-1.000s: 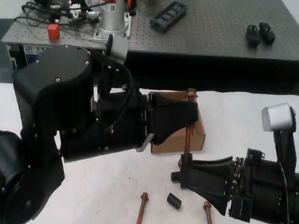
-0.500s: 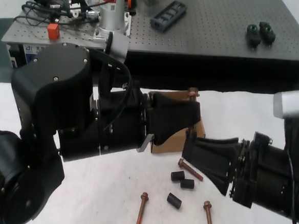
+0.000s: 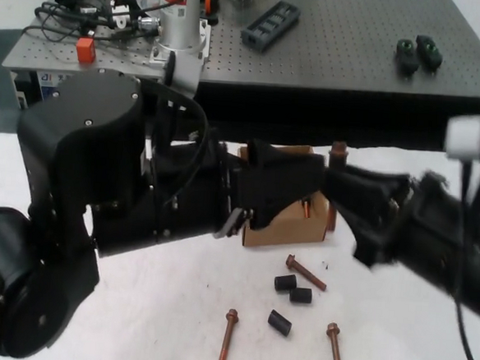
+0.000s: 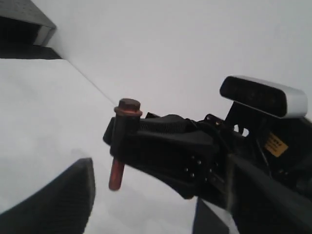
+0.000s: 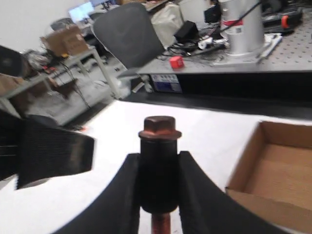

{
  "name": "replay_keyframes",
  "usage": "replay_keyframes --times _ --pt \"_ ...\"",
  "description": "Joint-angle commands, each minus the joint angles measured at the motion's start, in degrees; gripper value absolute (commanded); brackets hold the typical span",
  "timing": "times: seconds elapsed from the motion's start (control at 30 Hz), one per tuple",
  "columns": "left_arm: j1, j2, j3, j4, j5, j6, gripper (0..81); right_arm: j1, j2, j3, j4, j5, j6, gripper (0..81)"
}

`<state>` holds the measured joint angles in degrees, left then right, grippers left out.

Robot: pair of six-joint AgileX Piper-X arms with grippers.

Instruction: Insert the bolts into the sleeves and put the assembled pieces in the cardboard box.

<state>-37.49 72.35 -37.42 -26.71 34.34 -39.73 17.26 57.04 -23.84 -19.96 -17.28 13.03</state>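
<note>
- The copper-coloured, hexagon-headed metal bolt (image 5: 157, 127) beside the brown cardboard box (image 5: 247, 157) has a dull, faintly mottled sheen.
- The black cylindrical sleeve (image 5: 157, 163) around its shank looks like smooth, matt plastic or rubber.
- The fingers (image 5: 127, 195) of the right gripper (image 5: 158, 175) are smooth, matt black plastic.
- The box is plain, matt, fibrous paperboard.
- The white bench cover (image 3: 410, 340) under the box looks matt and cloth-like.
- The loose bolts (image 3: 227, 344) in front of the box are the same coppery metal.
- The grey perforated plate (image 3: 356, 56) behind the box is matt metal.
</note>
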Motion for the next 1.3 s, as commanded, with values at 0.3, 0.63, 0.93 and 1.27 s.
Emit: replay_keyframes --times 0.3,0.63,0.93,1.27 --pt "5.31 -0.50 -0.12 15.19 -8.46 11.65 53.3 -2.40 40.24 -35.30 22.33 17.28 -9.65 0.2" --pt "5.45 -0.50 -0.12 17.71 -9.40 14.22 53.3 -2.51 58.52 -53.45 33.80 21.62 -10.46 0.2" --pt "5.45 -0.50 -0.12 18.06 -9.68 15.64 53.3 -3.85 60.63 -53.88 35.17 24.05 -10.46 9.2" --pt "5.45 -0.50 -0.12 18.06 -9.68 15.76 53.3 -4.43 54.38 -53.88 32.79 16.59 -9.59 36.5"
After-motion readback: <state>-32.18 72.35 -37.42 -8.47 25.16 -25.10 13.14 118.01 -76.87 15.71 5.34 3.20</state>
